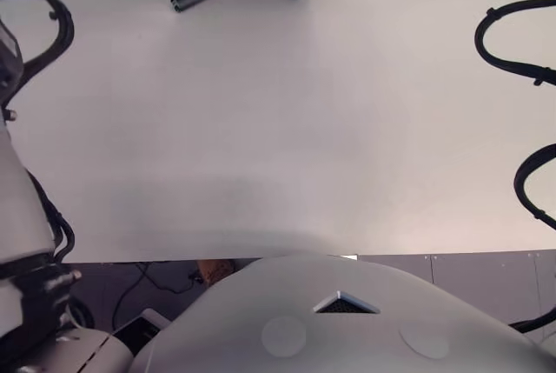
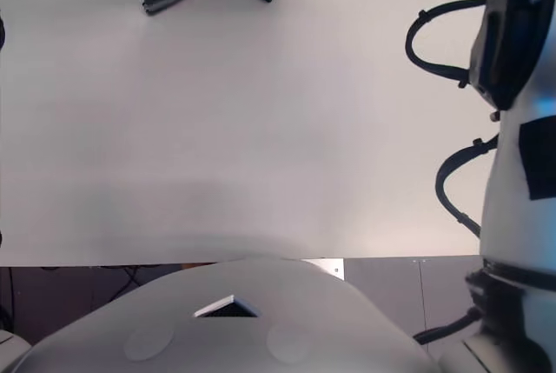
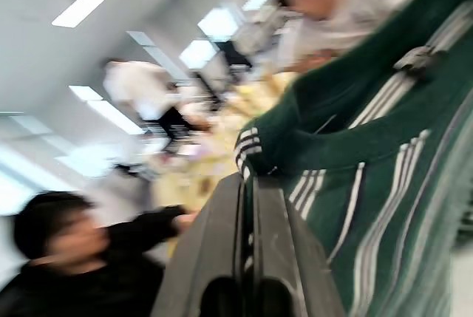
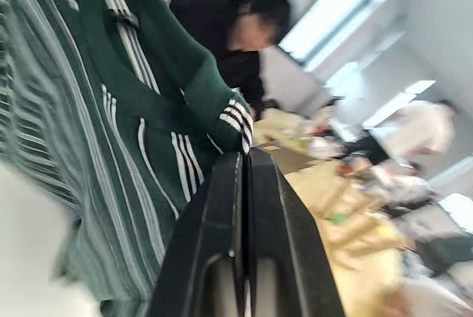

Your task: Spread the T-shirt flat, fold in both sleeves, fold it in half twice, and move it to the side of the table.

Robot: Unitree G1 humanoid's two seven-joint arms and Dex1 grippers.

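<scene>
Pinches the left gripper [image 3: 247,184] tight: both black fingers [image 3: 214,243] pressed flat together, with nothing between them but a thin sliver of green cloth caught at the tips. Grips there the T-shirt [image 3: 369,154], dark green with white stripes, by a ribbed, white-striped edge bunched right at the fingertips. Lets the rest of the cloth fall away to one side of the fingers in loose folds.

Does likewise with the right gripper [image 4: 244,156]: fingers [image 4: 284,236] closed hard against each other, clamped on another white-striped cuff edge sitting just past the tips, the striped body spreading out beside and behind them. Cannot tell how much cloth lies inside either pinch.

Holds both arms up and set wide apart, the left arm [image 1: 22,216] at the left edge of the head views and the right arm [image 2: 521,156] at the right edge. Hangs the garment between and below the two sets of fingers, its lower part dangling at the far side of the white table [image 1: 278,129]. Cannot tell whether that lower part touches the surface or hangs just above it.
</scene>
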